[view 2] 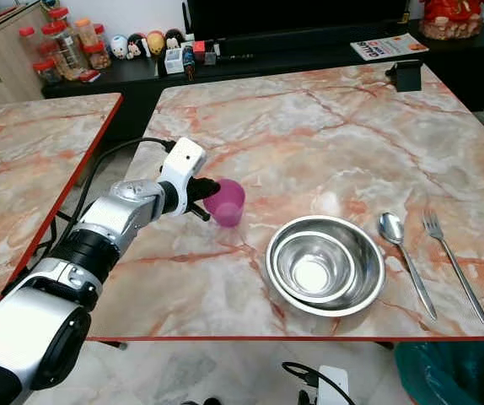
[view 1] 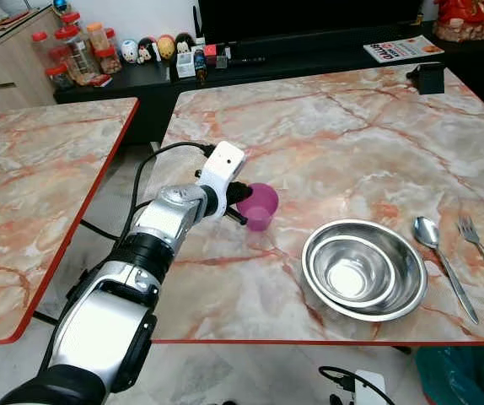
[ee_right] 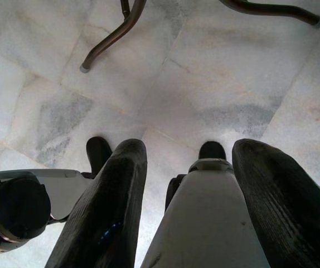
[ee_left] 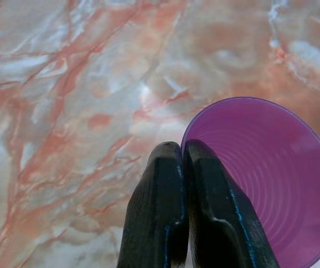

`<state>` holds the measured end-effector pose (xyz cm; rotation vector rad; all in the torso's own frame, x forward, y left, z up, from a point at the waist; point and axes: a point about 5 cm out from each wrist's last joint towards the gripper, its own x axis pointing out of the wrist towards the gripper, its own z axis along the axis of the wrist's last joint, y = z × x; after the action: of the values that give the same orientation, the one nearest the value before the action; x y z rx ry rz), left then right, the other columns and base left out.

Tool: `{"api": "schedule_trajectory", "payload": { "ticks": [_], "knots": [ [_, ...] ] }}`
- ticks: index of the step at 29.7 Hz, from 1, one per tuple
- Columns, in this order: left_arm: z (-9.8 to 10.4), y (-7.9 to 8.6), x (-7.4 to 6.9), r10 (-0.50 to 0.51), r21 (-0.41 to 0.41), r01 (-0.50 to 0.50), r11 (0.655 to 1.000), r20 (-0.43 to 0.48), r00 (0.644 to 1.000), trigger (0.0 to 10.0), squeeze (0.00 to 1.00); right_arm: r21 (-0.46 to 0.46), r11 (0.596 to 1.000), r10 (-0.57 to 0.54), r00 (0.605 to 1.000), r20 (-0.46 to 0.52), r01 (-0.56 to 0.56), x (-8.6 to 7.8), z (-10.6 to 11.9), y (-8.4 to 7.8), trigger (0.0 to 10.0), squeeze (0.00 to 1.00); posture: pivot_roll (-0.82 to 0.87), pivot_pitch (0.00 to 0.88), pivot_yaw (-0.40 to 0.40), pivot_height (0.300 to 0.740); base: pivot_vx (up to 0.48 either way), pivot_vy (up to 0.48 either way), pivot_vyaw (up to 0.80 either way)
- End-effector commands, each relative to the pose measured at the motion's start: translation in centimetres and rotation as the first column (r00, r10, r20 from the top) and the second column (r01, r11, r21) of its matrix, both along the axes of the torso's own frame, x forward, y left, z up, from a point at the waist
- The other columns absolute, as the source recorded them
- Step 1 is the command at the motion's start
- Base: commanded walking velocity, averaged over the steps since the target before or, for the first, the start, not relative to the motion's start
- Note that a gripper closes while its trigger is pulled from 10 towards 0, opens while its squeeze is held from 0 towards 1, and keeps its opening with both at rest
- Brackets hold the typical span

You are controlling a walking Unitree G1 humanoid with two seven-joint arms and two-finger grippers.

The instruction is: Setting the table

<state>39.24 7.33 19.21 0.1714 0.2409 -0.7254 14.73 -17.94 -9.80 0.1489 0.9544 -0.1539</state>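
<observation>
left gripper [ee_left: 182,153]: clamped on the rim of the translucent purple plastic cup [view 1: 260,205] | cup: upright on the marble-patterned table [view 1: 335,143], left of the nested steel bowls [view 1: 364,268] | steel spoon [view 1: 443,261] and fork [view 1: 482,253]: right of bowls | right gripper [ee_right: 190,162]: fingers spread, over the floor

Silver left arm [view 1: 107,312] with black joints, white wrist camera housing [view 1: 223,169], looping black cable [view 1: 145,164], black textured fingers [ee_left: 204,223].
</observation>
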Motion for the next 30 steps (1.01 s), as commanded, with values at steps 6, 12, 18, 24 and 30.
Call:
{"api": "schedule_trajectory", "payload": {
  "ticks": [6, 12, 18, 24, 30],
  "knots": [
    [0.7, 0.3, 0.2, -0.028, -0.045, 0.027, 0.999, -0.026, 0.999, 10.0, 0.0, 0.019, 1.0, -0.002, 1.0, -0.026, 0.003, -0.6, -0.3, 0.5, 10.0, 0.0, -0.01, 0.057, 0.152, 0.74, 0.0, 0.0, 0.0],
    [0.5, 0.5, 0.1, -0.04, -0.026, 0.039, 0.999, -0.04, 0.998, 10.0, 0.0, 0.022, 1.0, -0.002, 1.0, -0.029, 0.003, -0.7, -0.3, 0.6, 10.0, 0.0, -0.01, 0.058, 0.152, 0.74, 0.0, 0.0, 0.0],
    [-0.3, 0.3, -0.2, -0.07, 0.016, 0.071, 0.997, -0.057, 0.996, 10.0, 0.0, 0.021, 1.0, -0.004, 1.0, -0.031, 0.004, -0.7, -0.4, 0.6, 10.0, 0.0, -0.01, 0.06, 0.154, 0.74, 0.0, 0.0, 0.0],
    [-0.4, 0.1, -0.3, -0.076, 0.012, 0.077, 0.997, -0.063, 0.995, 10.0, 0.0, 0.022, 1.0, -0.003, 0.999, -0.032, 0.004, -0.8, -0.4, 0.6, 10.0, 0.0, -0.01, 0.061, 0.152, 0.74, 0.0, 0.0, 0.0],
    [-0.7, 0.0, -0.5, -0.103, 0.03, 0.106, 0.994, -0.079, 0.991, 10.0, 0.0, 0.022, 1.0, -0.004, 0.999, -0.033, 0.005, -0.8, -0.4, 0.6, 10.0, 0.0, -0.01, 0.061, 0.154, 0.74, 0.0, 0.0, 0.0]
  ]
}}
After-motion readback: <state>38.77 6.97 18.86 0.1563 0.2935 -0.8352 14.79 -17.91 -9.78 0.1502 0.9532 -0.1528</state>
